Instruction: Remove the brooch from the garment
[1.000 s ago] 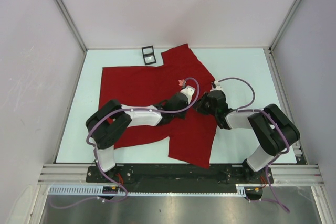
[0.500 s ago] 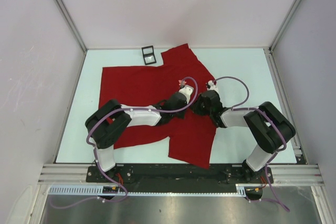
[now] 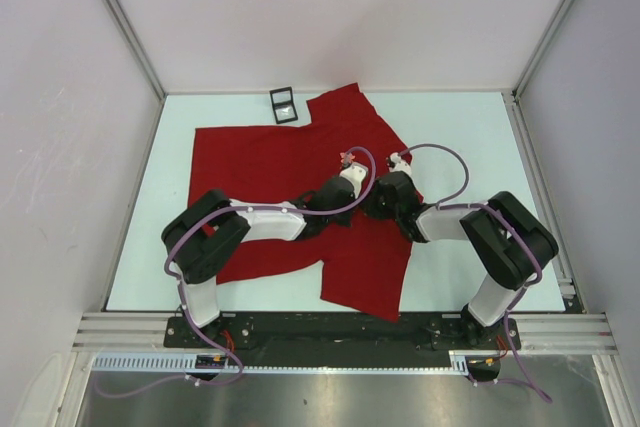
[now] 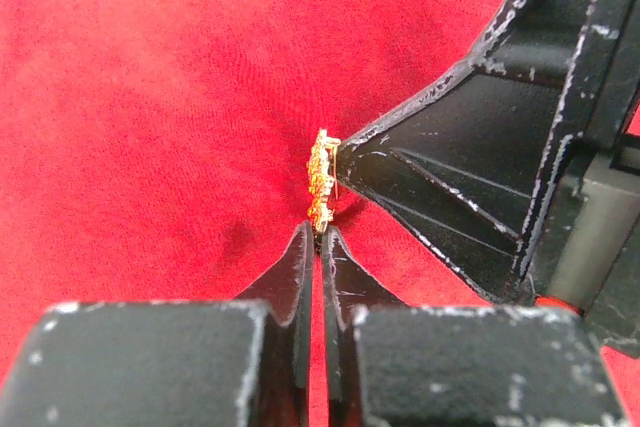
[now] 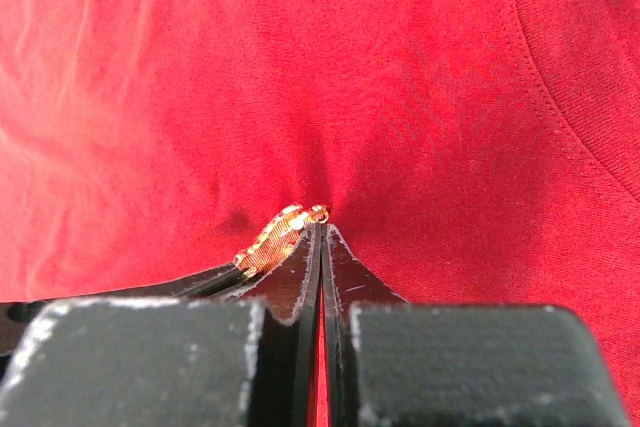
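The red shirt (image 3: 260, 162) lies spread out on the tabletop (image 3: 450, 127). Its near edge is close to where the robot is bolted down. A bit farther in, in the middle of the shirt, the two end effectors meet tip to tip. The left end effector (image 4: 318, 237) has its two fingers pressed together on the low end of the brooch (image 4: 321, 182). The brooch is a tiny gold pin that stands on its edge on the cloth. The right end effector (image 5: 322, 232) has its fingers pressed together too. They sit right at the other end of the brooch, where the cloth is pulled into little folds. I cannot tell if they pinch the cloth, the pin, or both.

The brooch looks small, hard and light, with a bumpy gold face. I think it could slip out of smooth fingers, and its thin pin could bend. A good hold would be across its flat sides, not on the very tip. The shirt is soft and floppy, and it will likely lift up with the brooch if it is not held down. The best place to hold the cloth is just beside the pin.

Farther away, part of the shirt sticks out toward the back. A small black frame (image 3: 283, 104) sits on the tabletop just beside that far edge.
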Tool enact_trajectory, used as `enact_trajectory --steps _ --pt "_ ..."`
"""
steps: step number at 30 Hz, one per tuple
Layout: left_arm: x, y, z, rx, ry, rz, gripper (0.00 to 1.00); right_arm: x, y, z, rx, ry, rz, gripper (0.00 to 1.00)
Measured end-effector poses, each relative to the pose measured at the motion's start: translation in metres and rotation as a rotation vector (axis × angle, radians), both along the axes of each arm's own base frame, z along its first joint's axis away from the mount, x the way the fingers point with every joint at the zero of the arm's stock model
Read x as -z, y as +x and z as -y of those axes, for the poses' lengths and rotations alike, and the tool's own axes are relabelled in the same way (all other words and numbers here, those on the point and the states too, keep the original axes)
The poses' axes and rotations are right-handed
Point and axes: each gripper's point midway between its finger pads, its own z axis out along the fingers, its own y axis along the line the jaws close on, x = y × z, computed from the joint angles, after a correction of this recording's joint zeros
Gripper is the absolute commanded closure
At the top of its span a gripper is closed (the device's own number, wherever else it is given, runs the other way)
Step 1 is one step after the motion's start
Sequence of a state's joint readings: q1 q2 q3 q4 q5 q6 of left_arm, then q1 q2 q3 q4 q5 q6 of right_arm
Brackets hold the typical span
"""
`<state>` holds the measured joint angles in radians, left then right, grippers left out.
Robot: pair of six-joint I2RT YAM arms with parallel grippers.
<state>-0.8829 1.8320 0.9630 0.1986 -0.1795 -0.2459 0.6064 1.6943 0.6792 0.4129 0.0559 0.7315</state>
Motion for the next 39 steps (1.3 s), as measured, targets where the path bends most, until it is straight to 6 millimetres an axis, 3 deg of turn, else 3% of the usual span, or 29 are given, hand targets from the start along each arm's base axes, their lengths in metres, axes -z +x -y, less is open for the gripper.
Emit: enact_trajectory --steps 39 --pt "0.001 0.0 -0.003 0.031 -0.024 -0.043 1.0 0.004 -0.005 -0.015 -0.211 -0.152 0.147 1.0"
